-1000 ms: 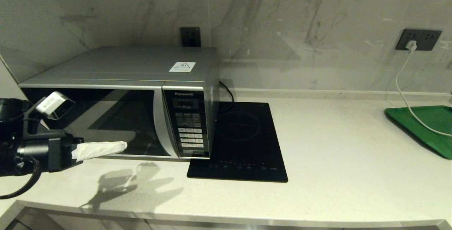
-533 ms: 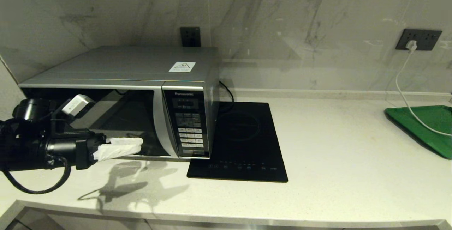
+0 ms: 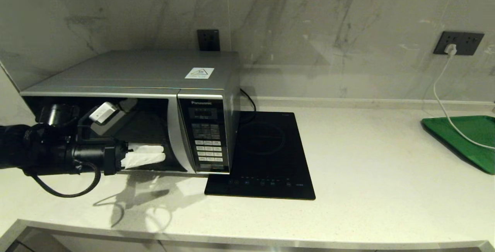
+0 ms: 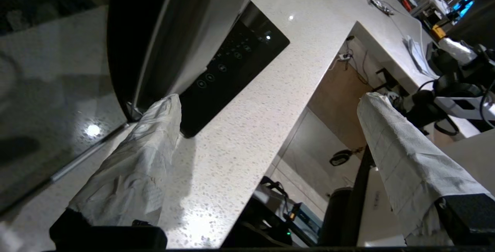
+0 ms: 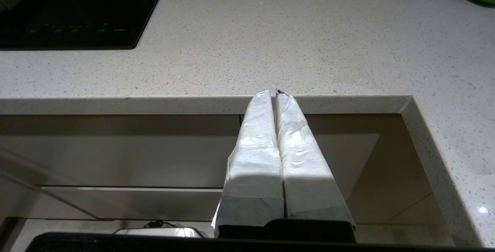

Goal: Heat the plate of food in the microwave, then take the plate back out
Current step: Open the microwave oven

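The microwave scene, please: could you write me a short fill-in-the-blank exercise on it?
1. The left gripper is in front of the microwave door with its fingers ____.
2. The flat black induction hob lies on the counter to the ____ of the microwave in the head view.
3. The tray at the counter's far right is coloured ____.
4. The right gripper has its fingers ____.

Missing words: open; right; green; shut
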Available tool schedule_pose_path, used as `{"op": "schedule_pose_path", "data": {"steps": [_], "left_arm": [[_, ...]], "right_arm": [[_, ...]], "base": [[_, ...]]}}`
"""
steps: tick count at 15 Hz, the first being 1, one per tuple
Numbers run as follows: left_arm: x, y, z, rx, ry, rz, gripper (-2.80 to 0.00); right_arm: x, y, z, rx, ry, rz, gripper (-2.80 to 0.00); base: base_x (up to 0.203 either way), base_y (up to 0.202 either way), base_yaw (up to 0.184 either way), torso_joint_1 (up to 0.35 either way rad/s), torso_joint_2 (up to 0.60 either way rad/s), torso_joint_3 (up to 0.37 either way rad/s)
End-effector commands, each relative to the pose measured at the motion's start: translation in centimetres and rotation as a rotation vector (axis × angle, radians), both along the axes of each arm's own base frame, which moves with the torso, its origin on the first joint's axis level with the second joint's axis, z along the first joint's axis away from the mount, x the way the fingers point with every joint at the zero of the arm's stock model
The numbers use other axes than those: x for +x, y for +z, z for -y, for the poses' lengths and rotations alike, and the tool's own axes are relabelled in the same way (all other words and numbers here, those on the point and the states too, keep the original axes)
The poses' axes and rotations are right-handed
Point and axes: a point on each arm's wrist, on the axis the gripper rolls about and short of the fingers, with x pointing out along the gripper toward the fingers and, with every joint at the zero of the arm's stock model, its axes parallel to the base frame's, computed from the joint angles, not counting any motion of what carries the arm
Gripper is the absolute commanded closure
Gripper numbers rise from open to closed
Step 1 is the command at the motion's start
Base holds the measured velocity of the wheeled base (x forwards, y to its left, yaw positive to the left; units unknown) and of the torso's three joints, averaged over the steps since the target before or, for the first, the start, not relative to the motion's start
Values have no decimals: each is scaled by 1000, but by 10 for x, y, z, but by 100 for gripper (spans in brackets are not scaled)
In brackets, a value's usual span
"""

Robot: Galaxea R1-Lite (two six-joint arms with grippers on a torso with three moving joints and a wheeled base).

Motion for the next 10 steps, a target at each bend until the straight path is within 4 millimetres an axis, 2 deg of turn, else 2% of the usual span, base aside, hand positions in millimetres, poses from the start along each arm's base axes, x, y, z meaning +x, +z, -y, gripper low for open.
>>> {"op": "schedule_pose_path", "data": {"steps": [1, 5, 10], "left_arm": [[5, -3, 1, -9, -13, 10, -280], [15, -8, 15, 0, -58, 43, -280], [22, -13, 19, 5, -74, 89, -280]], "right_arm": [[0, 0, 0, 1, 1, -2, 0], [0, 0, 0, 1, 1, -1, 0], [0, 0, 0, 1, 0, -2, 0]], "base": [[0, 0, 0, 0, 0, 0], [0, 0, 0, 0, 0, 0], [0, 0, 0, 0, 0, 0]]}}
